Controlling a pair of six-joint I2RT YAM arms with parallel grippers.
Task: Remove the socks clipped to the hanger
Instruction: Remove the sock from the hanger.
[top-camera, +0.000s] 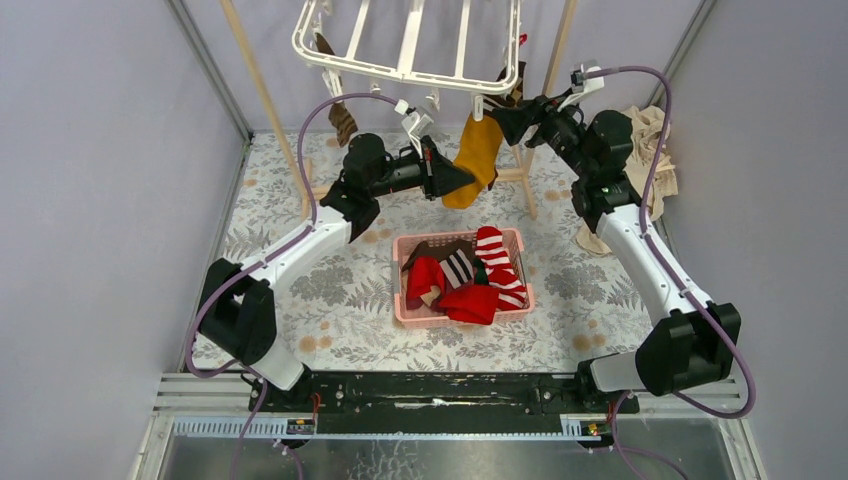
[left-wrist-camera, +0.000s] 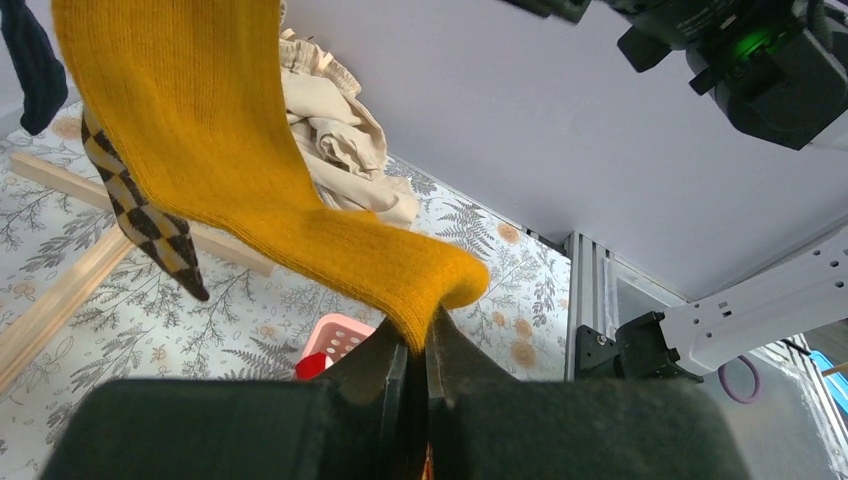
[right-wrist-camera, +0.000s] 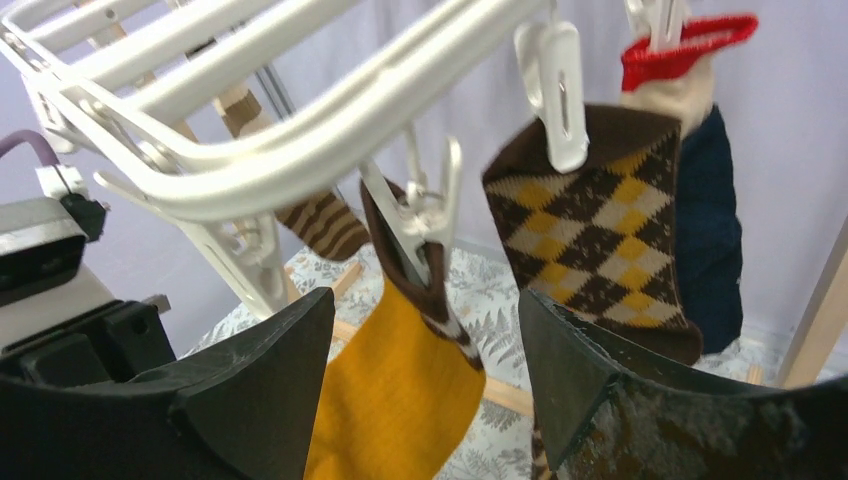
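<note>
The white hanger (top-camera: 405, 45) hangs at the top centre, with clips along its front bar. A mustard yellow sock (top-camera: 478, 155) hangs from a clip (right-wrist-camera: 415, 215). My left gripper (top-camera: 462, 178) is shut on the yellow sock (left-wrist-camera: 300, 180), pinching its toe end. My right gripper (top-camera: 497, 118) is open just below the hanger's right corner; in the right wrist view the gripper (right-wrist-camera: 425, 340) has the yellow sock (right-wrist-camera: 395, 390) and its clip between the fingers, not touching. An argyle sock (right-wrist-camera: 590, 220), a brown striped sock (top-camera: 342, 122) and a red-cuffed sock (right-wrist-camera: 680, 60) also hang clipped.
A pink basket (top-camera: 412, 312) holding several red and striped socks sits on the floral mat below the hanger. Wooden pole frame legs (top-camera: 270, 105) stand left and right. A beige cloth pile (top-camera: 655, 150) lies at the right wall.
</note>
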